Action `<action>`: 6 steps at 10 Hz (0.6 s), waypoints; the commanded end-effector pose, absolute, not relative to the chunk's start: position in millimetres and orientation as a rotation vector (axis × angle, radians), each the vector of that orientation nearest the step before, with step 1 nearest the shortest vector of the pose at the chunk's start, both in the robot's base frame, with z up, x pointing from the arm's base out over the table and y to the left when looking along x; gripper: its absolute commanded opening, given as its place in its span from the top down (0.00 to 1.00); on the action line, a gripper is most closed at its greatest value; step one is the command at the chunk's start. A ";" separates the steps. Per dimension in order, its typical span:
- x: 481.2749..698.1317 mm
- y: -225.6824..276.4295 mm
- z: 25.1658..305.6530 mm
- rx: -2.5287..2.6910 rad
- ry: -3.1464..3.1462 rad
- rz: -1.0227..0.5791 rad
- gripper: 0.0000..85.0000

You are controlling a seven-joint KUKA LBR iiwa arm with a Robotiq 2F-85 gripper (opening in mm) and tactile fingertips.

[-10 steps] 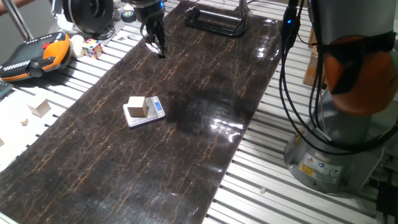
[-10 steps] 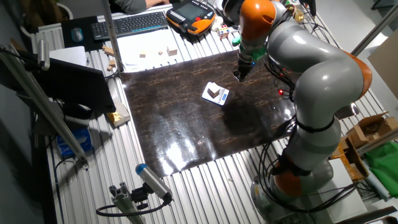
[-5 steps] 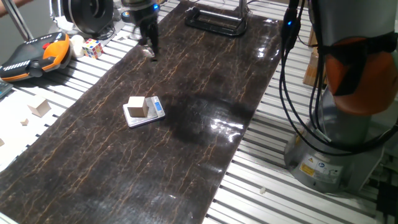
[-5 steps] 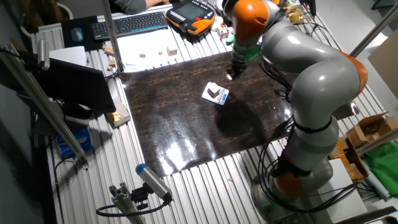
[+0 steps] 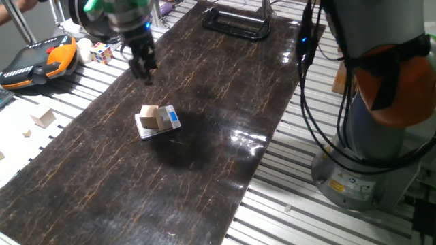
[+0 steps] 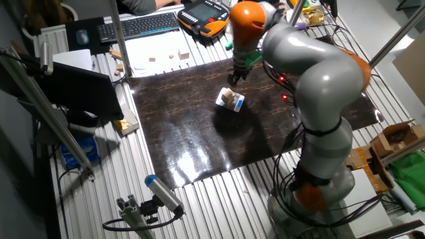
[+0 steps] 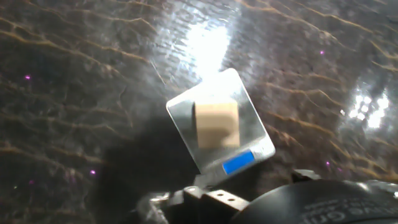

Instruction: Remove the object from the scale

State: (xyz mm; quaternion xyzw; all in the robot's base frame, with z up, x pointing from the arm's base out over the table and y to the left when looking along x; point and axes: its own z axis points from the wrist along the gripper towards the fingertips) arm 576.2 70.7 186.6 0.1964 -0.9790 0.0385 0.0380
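Hand view: a wooden cube is seen resting on the scale atop the dark counter. The hand hovers nearby; it is open, but how far, and whether it is still moving, cannot be told. A misaligned descent could knock the scale.

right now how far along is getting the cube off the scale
Nothing is done yet: the wooden cube sits on the scale. In hand: the gripper hangs above the dark mat, beside the scale, holding nothing. Left: descend, grasp the cube, lift it off.
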 end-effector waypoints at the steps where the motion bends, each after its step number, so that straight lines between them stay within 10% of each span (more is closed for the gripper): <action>1: 579.5 72.4 173.1 0.606 -3.004 0.121 0.11; 6: 586.4 82.9 109.7 0.615 -3.022 0.057 0.08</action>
